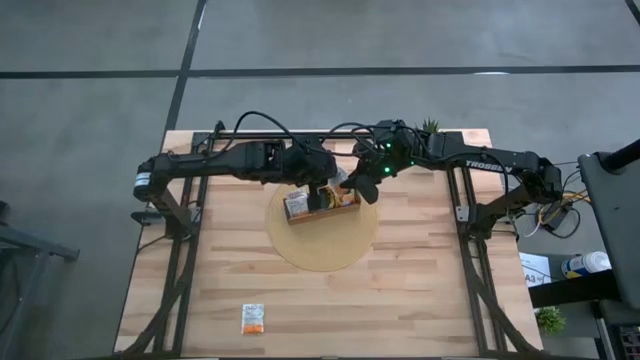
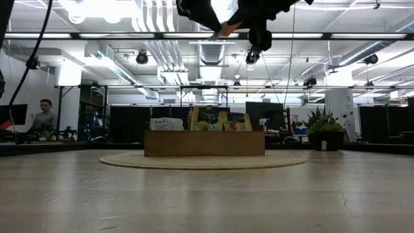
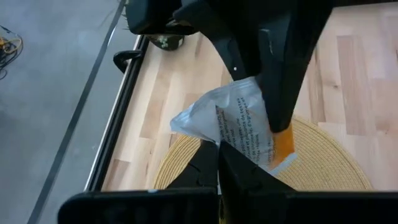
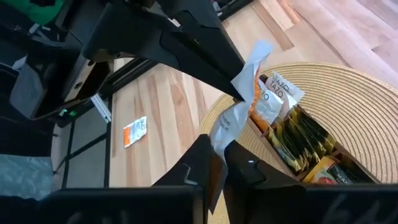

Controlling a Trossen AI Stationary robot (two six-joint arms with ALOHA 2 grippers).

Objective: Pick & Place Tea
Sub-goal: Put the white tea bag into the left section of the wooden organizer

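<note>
A white sachet with an orange patch, the tea, hangs in the air between both grippers, above the brown wooden tray. My left gripper comes from the table's left and my right gripper from the right; both are shut on the sachet. The tray stands on a round woven mat and holds upright white, yellow-green and orange-red sachets. Another white-and-orange sachet lies flat near the table's near edge. My left gripper pinches one end of the sachet between its two fingers; the sachet is crumpled and lifted clear of the tray. My right gripper pinches the opposite end between its two fingers, coming at it from the table's right, its fingers lying over the orange patch.
A small potted plant stands at the table's far edge. Black frame rails run along the left and right sides. Bare wood lies between the mat and the near edge. A person sits far back in the room.
</note>
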